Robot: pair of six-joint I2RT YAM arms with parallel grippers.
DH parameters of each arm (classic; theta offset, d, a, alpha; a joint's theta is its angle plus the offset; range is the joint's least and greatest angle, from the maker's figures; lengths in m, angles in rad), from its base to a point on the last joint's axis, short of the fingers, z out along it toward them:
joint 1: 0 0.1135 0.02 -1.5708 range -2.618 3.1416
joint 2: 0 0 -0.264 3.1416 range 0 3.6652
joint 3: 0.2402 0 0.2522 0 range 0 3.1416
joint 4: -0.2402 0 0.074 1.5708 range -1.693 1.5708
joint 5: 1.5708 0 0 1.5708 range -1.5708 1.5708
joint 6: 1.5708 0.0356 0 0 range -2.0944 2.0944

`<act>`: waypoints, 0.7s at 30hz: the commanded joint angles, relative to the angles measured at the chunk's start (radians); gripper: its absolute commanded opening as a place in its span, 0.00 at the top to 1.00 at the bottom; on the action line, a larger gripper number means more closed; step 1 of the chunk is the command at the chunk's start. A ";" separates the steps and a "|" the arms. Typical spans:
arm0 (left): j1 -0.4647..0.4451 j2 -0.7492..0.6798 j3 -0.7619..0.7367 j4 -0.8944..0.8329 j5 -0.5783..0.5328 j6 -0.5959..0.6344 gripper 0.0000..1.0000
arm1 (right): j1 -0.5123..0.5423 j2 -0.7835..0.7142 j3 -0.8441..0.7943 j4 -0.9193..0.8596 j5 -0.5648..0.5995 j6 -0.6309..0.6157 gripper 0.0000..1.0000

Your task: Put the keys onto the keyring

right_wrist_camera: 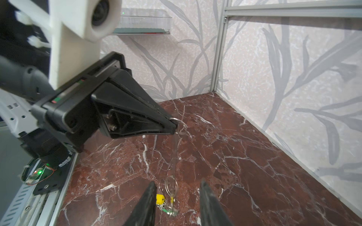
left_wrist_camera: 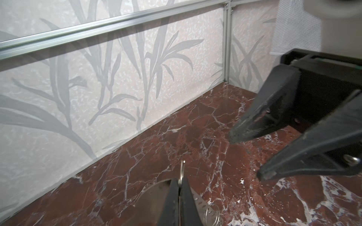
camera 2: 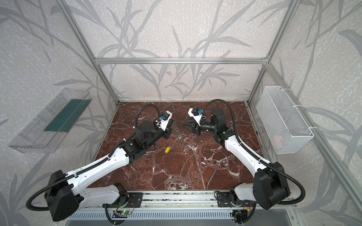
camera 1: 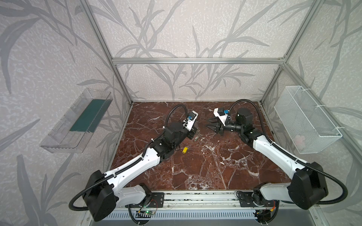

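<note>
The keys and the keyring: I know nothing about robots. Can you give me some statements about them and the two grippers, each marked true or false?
1. The yellow key lies on the table, with no gripper on it. True.
2. The right gripper is clamped on the yellow key. False: it is open and empty.
3. The left gripper is shut on the keyring. True.
4. The green key is in the wire basket. False: it sits low by the table, under the keyring.
</note>
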 commanded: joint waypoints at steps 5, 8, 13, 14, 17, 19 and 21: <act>-0.001 0.064 0.193 -0.338 -0.195 -0.135 1.00 | 0.034 0.020 -0.006 -0.012 0.191 0.107 0.65; 0.004 0.085 0.258 -0.446 -0.192 -0.169 1.00 | 0.058 0.037 -0.020 0.000 0.250 0.138 0.66; 0.043 0.082 0.301 -0.538 -0.125 -0.235 1.00 | 0.100 0.074 -0.052 0.041 0.289 0.196 0.69; 0.055 0.080 0.303 -0.549 -0.100 -0.248 1.00 | 0.109 0.082 -0.056 0.042 0.291 0.198 0.69; 0.101 0.069 0.299 -0.571 -0.011 -0.281 1.00 | 0.131 0.102 -0.060 0.054 0.304 0.217 0.71; 0.128 0.061 0.289 -0.577 0.023 -0.296 1.00 | 0.138 0.116 -0.065 0.069 0.292 0.238 0.71; 0.146 0.051 0.278 -0.583 0.038 -0.306 1.00 | 0.150 0.134 -0.071 0.075 0.279 0.256 0.72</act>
